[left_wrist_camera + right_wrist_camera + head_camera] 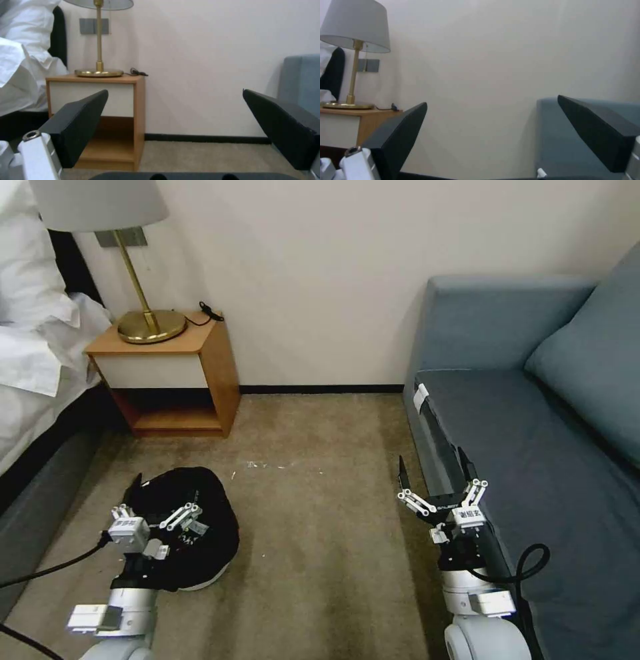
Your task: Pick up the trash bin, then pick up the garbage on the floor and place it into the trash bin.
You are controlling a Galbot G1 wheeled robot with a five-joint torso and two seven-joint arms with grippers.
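Note:
The trash bin (200,543), round and lined with a crinkled black bag, stands on the carpet at the lower left, its whitish base edge showing at the front. My left gripper (167,490) hovers over the bin's near side, open; in the left wrist view the left gripper (175,91) has its two black fingers spread wide with nothing between them. My right gripper (433,463) hangs open beside the sofa's front edge, and the right wrist view shows the right gripper (492,100) holding nothing. The garbage is in small bits on the carpet.
A wooden nightstand (173,373) with a brass lamp (143,317) stands against the back wall, with a bed (33,367) at the left. A blue-grey sofa (533,460) fills the right side. Bare carpet (320,540) lies between, with a few white specks (267,465).

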